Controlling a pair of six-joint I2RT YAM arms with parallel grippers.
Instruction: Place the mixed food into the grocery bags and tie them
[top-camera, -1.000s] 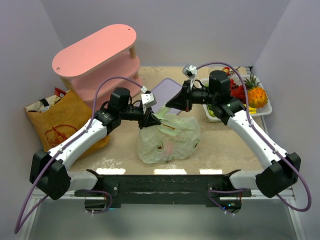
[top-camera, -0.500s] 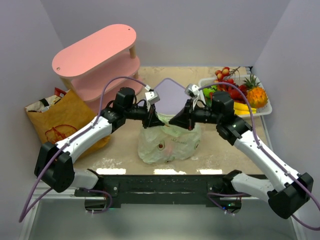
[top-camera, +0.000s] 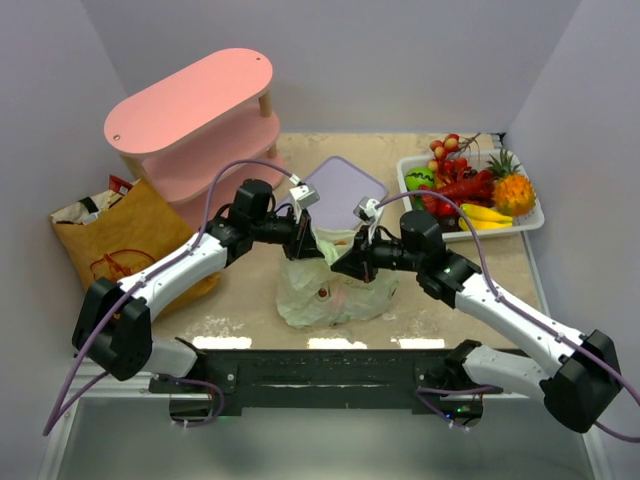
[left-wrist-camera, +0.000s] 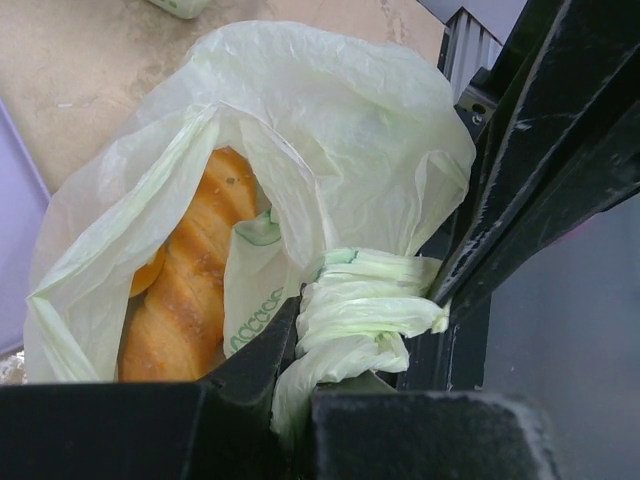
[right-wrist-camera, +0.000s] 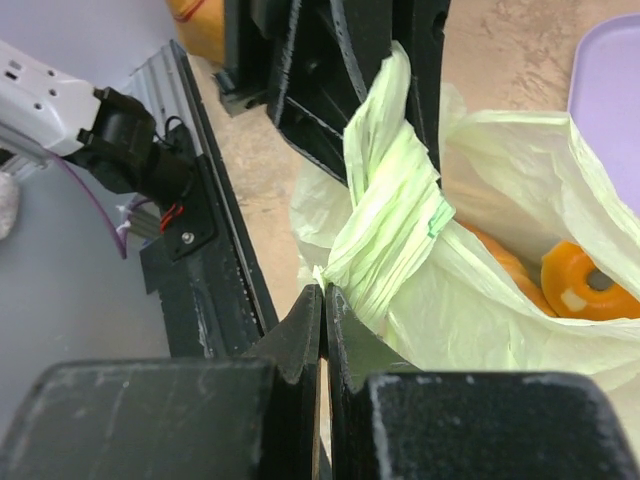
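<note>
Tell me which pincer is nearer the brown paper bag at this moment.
Left. The left pincer, shut on the plastic bag at its bunched handle, sits right of the brown paper bag; the right pincer, pinching the same bag, is farther right.

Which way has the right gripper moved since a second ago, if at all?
Yes. The right gripper came toward the near side, away from the fruit tray.

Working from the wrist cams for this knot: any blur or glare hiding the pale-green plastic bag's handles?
Left wrist: pale-green plastic bag and golden-brown bread loaf sharp, only the near dark fingers blurred. Right wrist: twisted handle crisp, fingers soft. Top external: even light, glare patches only along the near table edge.
</note>
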